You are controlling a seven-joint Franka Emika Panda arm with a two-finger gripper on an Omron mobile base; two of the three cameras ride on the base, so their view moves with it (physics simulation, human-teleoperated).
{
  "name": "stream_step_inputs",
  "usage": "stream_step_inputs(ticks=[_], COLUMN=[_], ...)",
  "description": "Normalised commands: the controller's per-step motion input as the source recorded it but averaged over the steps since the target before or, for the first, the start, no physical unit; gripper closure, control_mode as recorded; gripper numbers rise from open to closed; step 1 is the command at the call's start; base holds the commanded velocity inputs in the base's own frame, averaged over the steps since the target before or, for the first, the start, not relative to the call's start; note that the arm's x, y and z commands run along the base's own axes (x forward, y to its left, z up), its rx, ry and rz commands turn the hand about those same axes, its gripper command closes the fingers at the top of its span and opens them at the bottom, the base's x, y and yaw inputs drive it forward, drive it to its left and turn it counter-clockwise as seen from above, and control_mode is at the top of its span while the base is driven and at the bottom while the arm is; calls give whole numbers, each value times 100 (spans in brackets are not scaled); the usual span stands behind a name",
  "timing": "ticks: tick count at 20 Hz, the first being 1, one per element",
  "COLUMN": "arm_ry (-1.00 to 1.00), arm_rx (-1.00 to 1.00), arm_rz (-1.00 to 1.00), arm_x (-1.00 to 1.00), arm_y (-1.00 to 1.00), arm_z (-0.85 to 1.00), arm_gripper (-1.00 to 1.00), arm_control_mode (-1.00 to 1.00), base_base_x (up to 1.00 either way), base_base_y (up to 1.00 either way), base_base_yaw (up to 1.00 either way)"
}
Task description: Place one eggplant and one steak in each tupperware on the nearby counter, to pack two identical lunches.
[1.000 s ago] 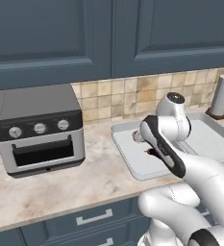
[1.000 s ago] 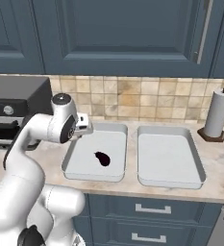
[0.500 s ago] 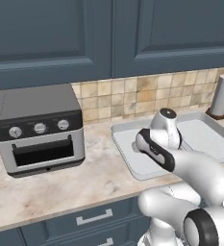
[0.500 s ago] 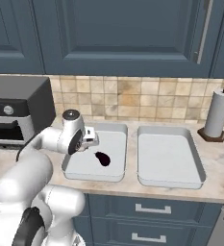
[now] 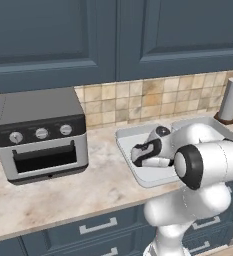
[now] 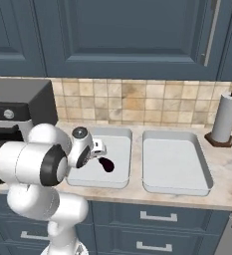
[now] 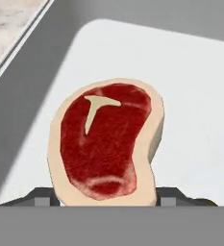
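Hand (image 6: pixel 98 151) is hanging low inside the left tupperware (image 6: pixel 118 137), its fingers closing on the steak (image 7: pixel 106 139), which is lying flat between them, red face toward the camera with its pale fat rim all round. Below the steak, the tupperware's pale floor and rounded corner are showing in the hand view. In the right base view the eggplant (image 6: pixel 106 165) is lying on that tupperware's floor, just beside the hand on the side toward the right tupperware (image 6: pixel 173 162). Both tupperwares are sitting side by side on the desk (image 5: pixel 63 192), the left one between a toaster oven (image 5: pixel 40 132) and its twin.
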Motion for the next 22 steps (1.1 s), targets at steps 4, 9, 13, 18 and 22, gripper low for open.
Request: stream_step_inputs(ticks=[4,9,13,18,22], arm_ry=[4,3,-5,-4,-1], arm_rx=[6,2,2,15,9], arm_rz=[-14,-15,-16,-22,-23], arm_x=[0,-9,-63,-100,-100], arm_y=[0,0,0,0,0], arm_z=[64,67,79,100,100], arm_gripper=[-100,-100,-100,-100,-100], arm_control_mode=[-100,-100,-100,-100,-100], base_base_x=[0,0,0,0,0], base_base_y=[0,0,0,0,0], base_base_yaw=[0,0,0,0,0])
